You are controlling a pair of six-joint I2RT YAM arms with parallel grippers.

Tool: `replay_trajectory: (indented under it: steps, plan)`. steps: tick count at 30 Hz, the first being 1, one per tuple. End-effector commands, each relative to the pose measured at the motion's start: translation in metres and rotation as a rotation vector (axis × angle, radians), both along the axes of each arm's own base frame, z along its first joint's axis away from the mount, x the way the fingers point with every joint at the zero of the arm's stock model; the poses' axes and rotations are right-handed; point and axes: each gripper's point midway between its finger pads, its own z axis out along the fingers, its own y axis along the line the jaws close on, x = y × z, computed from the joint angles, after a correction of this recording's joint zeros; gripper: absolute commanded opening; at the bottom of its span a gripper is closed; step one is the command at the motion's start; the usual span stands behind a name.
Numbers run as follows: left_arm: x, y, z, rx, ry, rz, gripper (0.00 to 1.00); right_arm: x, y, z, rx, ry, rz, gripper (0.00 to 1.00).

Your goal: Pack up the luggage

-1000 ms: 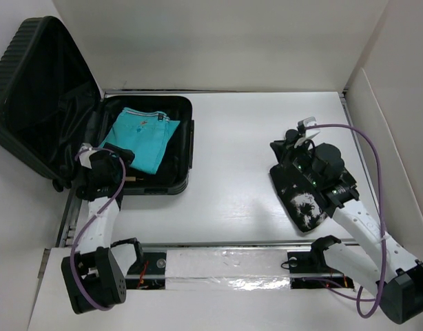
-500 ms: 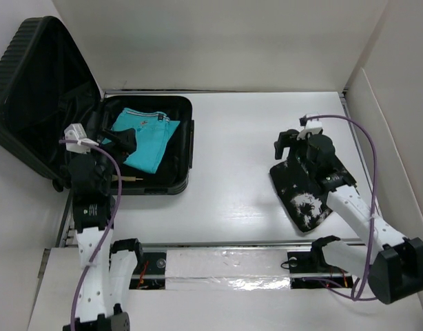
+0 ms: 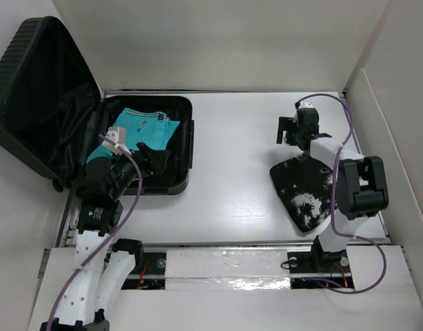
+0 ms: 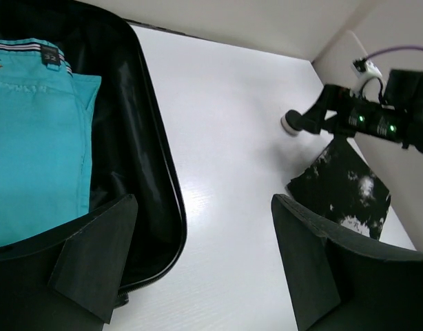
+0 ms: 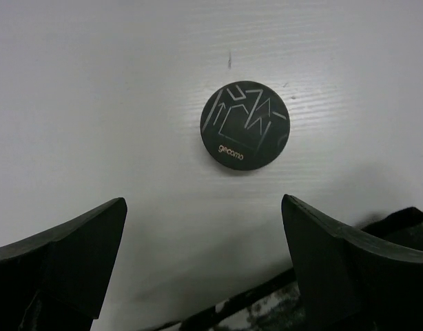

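Observation:
The luggage (image 3: 32, 89), a black ribbed suitcase, lies open at the far left with its lid leaning back. A folded teal garment (image 3: 139, 134) (image 4: 32, 138) lies in its base. My left gripper (image 3: 155, 157) (image 4: 203, 207) hovers open and empty over the base's front right rim (image 4: 163, 172). A folded black-and-white patterned cloth (image 3: 304, 193) (image 4: 342, 189) lies on the table at the right. Just beyond it my right gripper (image 3: 289, 132) (image 5: 203, 207) stands open and points down. A small round black disc (image 5: 244, 125) with a line pattern lies on the table just ahead of its fingertips.
White walls close in the table at the back and right (image 3: 397, 124). A metal rail with a taped strip (image 3: 225, 265) runs along the near edge between the arm bases. Purple cables (image 3: 346, 114) loop off both wrists.
My right gripper has opened, left the patterned cloth and moved back over the round disc. My left gripper has risen and swung right to the suitcase's front right rim.

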Motion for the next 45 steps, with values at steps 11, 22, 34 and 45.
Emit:
replay_trajectory:
  steps: [11,22,34,45]
  plan:
    - [-0.027,-0.002,0.034,0.066,-0.148,-0.003,0.77,0.048,-0.031,-0.033,0.137,0.151,-0.078,1.00]
    - [-0.035,0.000,0.039,0.054,-0.168,0.014,0.77,0.050,-0.034,-0.058,0.183,0.264,0.015,0.84]
    - [-0.036,-0.001,0.039,0.049,-0.172,0.008,0.77,0.057,0.030,0.021,0.083,0.116,0.179,0.62]
    - [-0.034,0.005,0.040,0.034,-0.172,0.053,0.76,0.019,0.327,0.229,0.432,-0.290,0.873,0.74]
